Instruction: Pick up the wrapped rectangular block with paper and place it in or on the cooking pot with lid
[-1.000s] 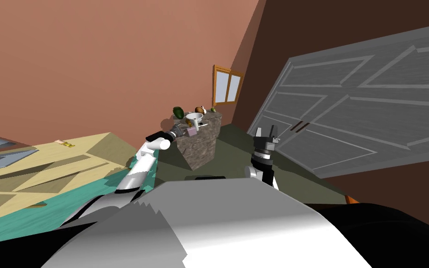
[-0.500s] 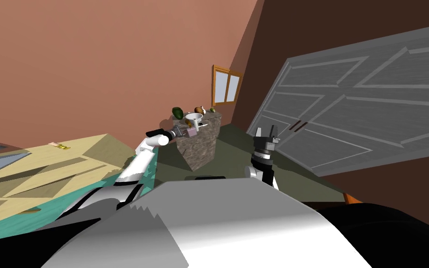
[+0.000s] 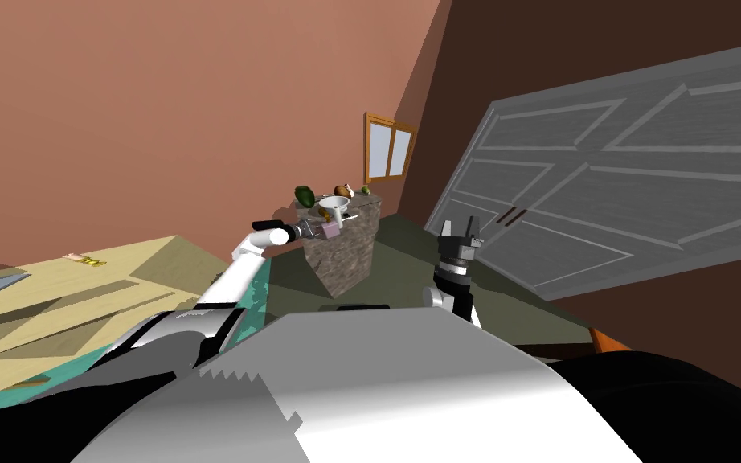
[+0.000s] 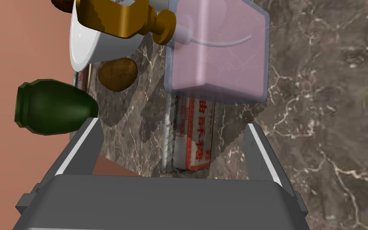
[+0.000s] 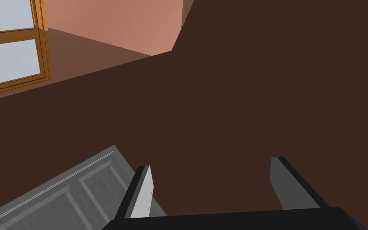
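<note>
framing wrapped block (image 4: 191,135) — left pincer (image 4: 172,123) spread

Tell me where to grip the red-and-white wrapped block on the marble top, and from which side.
Grip the wrapped block across its long sides, near the end closest to the left gripper. It lies lengthwise between the open fingers, so coming straight ahead likely suits. The clear pink box overlaps its far end, so avoid that end.

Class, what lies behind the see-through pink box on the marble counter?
A white wrapped block with red print, partly showing past the pink box, ahead of the open left gripper. The box covers its far end.
</note>
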Controlling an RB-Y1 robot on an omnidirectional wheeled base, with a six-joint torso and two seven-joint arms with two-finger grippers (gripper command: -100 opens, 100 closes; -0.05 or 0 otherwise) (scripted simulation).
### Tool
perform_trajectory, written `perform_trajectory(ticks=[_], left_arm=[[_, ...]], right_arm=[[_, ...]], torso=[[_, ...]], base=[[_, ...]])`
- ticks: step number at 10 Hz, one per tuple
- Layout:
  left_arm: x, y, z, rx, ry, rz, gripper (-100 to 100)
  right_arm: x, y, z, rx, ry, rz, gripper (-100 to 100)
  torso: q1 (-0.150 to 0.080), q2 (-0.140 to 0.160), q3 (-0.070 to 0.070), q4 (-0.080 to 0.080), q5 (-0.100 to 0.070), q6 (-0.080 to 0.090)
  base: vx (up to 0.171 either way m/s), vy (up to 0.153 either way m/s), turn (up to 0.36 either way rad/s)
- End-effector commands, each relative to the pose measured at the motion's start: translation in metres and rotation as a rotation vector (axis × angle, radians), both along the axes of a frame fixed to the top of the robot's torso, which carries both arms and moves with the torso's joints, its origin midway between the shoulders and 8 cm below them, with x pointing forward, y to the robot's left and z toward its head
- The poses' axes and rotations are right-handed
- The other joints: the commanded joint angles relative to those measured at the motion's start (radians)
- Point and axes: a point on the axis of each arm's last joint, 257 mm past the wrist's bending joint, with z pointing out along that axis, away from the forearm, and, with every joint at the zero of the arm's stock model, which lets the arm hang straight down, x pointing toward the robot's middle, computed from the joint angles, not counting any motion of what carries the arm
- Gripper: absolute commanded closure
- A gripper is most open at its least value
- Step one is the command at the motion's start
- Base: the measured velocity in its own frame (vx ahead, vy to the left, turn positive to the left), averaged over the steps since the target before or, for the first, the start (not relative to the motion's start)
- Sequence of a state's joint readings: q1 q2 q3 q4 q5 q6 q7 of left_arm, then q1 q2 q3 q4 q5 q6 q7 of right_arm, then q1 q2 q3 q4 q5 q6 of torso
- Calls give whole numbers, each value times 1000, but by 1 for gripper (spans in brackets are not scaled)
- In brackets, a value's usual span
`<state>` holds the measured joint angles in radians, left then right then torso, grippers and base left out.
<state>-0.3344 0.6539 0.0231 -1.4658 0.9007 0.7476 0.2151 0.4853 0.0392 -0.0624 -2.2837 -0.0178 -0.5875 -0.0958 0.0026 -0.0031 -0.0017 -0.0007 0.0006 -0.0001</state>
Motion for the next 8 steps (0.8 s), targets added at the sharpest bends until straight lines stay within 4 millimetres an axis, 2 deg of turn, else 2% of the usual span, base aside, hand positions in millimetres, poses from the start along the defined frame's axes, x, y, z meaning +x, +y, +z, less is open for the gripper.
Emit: perform_trajectory(ticks=[1, 5, 8], left_arm=[[-2, 7, -12, -15, 41, 8, -100], [-9, 21, -36, -85, 185, 29, -100], [-14, 30, -46, -123, 260, 45, -100]], right_arm=[[0, 0, 0, 0, 0, 0, 0], [0, 0, 0, 0, 0, 0, 0], [0, 0, 0, 0, 0, 0, 0]], torso=[[0, 0, 0, 0, 0, 0], [1, -1, 0, 0, 0, 0], [1, -1, -1, 0, 0, 0]], base=[[27, 43, -38], [42, 58, -71], [54, 62, -76]])
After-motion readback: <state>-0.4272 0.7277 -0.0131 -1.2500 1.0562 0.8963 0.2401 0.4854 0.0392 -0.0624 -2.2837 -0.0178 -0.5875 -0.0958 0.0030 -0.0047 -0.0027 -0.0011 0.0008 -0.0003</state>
